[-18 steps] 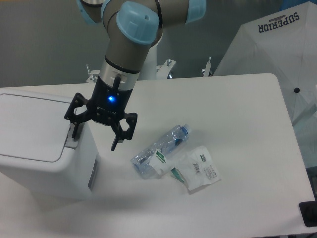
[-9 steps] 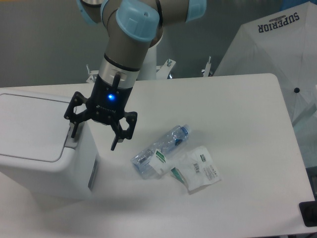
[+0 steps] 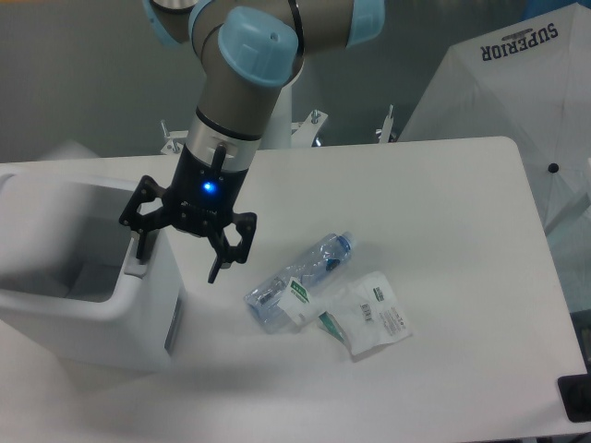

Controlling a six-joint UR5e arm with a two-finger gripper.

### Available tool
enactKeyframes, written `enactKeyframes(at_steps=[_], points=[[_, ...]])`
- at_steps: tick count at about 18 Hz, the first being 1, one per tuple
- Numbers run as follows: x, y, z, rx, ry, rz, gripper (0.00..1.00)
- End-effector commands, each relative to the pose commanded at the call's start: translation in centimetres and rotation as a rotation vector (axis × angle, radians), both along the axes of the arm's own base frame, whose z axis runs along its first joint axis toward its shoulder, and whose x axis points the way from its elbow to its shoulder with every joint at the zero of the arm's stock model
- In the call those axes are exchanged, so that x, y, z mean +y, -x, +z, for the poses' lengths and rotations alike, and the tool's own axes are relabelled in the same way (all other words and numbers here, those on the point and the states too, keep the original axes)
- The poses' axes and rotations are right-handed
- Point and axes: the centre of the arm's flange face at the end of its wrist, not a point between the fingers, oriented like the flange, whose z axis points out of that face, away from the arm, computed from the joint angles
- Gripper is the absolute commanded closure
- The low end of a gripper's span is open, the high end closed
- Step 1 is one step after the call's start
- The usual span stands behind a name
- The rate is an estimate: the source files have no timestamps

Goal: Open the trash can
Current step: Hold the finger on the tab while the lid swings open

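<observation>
The white trash can (image 3: 88, 328) stands at the table's left edge with its top open, so I see down into its hollow inside (image 3: 65, 235). A pale blur (image 3: 60, 152) behind its back rim looks like the raised lid. My gripper (image 3: 175, 263) hangs open over the can's right rim. One of its fingers (image 3: 138, 245) points down at the grey tab (image 3: 136, 269) on the rim, and the other is just off the can's right side. Nothing is between the fingers.
A crushed clear plastic bottle (image 3: 300, 281) and a white plastic packet (image 3: 369, 314) lie on the table right of the can. A white umbrella printed SUPERIOR (image 3: 517, 83) stands beyond the far right corner. A dark object (image 3: 574, 399) sits at the lower right edge.
The flat lid that covered the trash can has swung up and back, exposing the inside. The gripper has stayed in almost the same place at the tab.
</observation>
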Motion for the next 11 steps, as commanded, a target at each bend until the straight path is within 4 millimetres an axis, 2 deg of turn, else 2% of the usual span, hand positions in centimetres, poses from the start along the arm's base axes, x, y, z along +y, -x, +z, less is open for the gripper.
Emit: enactKeyframes(at_steps=[2,6,8,9,11], points=[[0.1,0.1,0.8,0.009,-0.011,0.002,0.0],[0.3,0.3,3.9,0.045,-0.058,0.001,0.0],[0.1,1.1,4.8,0.065,-0.072,0.003,0.0],[0.0,1.8,5.0,0.074,-0.075,0.011,0.0],[-1.2,4.6,4.8,0.088,-0.072,0.045,0.0]])
